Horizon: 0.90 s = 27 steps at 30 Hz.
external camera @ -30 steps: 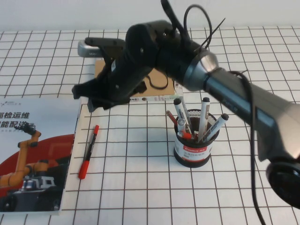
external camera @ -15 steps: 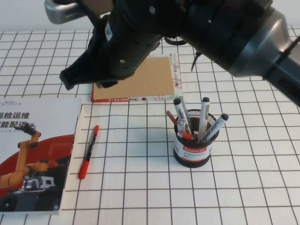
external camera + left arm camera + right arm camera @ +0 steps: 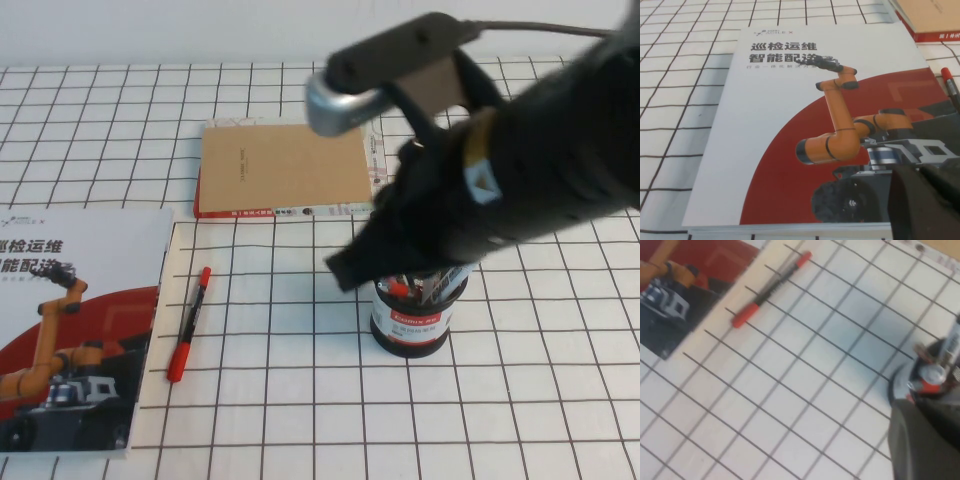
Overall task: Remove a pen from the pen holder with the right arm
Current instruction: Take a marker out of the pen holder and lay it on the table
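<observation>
The black mesh pen holder [image 3: 410, 325] stands right of centre, and my right arm hangs over it and hides most of its pens. In the right wrist view the holder's rim [image 3: 900, 385] and a few pen tops [image 3: 932, 375] show beside my right gripper [image 3: 925, 440]. That gripper [image 3: 345, 272] is shut, with no pen seen in it. A red pen [image 3: 190, 322] [image 3: 771, 289] lies loose on the table to the left of the holder. My left gripper [image 3: 927, 200] is shut and rests short of the booklet.
A robot booklet [image 3: 70, 320] [image 3: 790, 125] lies at the front left, with the red pen [image 3: 950, 85] along its edge. A brown-covered book [image 3: 283, 165] [image 3: 935, 15] lies at the back centre. White gridded cloth covers the table.
My right arm has swung from the back left to over the pen holder, and its jaws have closed. The red pen and the holder have stayed in place.
</observation>
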Tool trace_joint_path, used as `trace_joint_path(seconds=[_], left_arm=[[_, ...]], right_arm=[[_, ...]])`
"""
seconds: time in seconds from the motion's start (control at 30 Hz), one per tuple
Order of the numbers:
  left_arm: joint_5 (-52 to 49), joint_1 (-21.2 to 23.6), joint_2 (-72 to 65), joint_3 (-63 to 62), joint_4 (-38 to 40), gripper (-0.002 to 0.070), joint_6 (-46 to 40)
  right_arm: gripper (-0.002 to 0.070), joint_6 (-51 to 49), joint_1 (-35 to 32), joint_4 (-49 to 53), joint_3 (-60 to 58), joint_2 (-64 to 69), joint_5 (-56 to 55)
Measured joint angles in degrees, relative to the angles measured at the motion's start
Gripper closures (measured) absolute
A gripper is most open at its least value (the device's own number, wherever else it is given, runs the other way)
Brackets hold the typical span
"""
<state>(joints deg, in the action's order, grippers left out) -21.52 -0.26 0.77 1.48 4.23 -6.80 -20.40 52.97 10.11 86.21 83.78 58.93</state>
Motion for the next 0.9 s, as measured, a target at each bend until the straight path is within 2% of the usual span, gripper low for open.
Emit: trace_joint_path(seconds=[0.23, 0.43, 0.7, 0.8, 0.9], left_arm=[[0.00, 0.00, 0.00, 0.00, 0.00, 0.0680, 0.00], [0.00, 0.00, 0.00, 0.00, 0.00, 0.0680, 0.00], [0.00, 0.00, 0.00, 0.00, 0.00, 0.0680, 0.00], [0.00, 0.00, 0.00, 0.00, 0.00, 0.0680, 0.00], [0.00, 0.00, 0.00, 0.00, 0.00, 0.0680, 0.00]], right_arm=[[0.0692, -6.24, 0.00, 5.64, -16.36, -16.91, 0.00], [0.0692, -7.55, 0.00, 6.08, -26.47, -30.14, 1.80], [0.0692, -8.01, 0.00, 2.88, -28.57, -38.38, 9.47], [0.0692, -8.01, 0.00, 4.30, -30.40, -38.90, 8.63], [0.0692, -8.01, 0.00, 7.36, -34.65, -39.05, 3.35]])
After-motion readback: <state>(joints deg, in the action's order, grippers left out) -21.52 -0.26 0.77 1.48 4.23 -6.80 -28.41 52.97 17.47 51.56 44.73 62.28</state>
